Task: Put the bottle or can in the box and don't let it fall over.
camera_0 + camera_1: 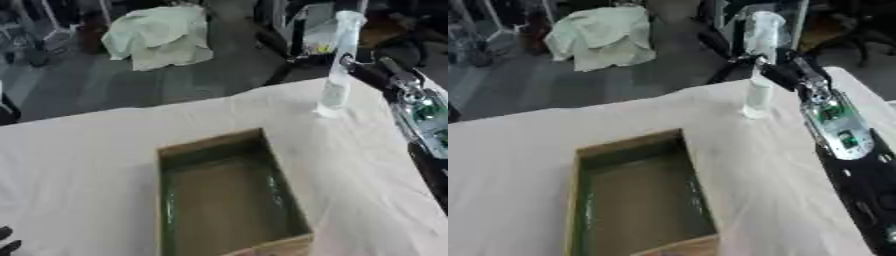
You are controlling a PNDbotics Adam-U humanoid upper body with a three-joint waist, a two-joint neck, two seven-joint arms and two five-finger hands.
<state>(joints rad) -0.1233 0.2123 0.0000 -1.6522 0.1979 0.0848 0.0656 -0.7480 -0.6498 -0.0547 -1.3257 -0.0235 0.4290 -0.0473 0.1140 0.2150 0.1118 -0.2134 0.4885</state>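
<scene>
The bottle (339,60) stood upright near the table's (79,165) far edge, beyond the open box (229,195), the right hand (776,74) touching it; finger spread unclear.

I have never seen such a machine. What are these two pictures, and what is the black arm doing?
Both pictures come from two camera eyes in a robot's head, looking down at a table covered with white cloth. The black arm on the right is the robot's right arm; its hand is at a tall clear bottle, which stands upright near the far edge. Whether the fingers close around it is unclear. An open box waits empty in the middle. Fingertips of the left hand show at the lower left corner.
</scene>
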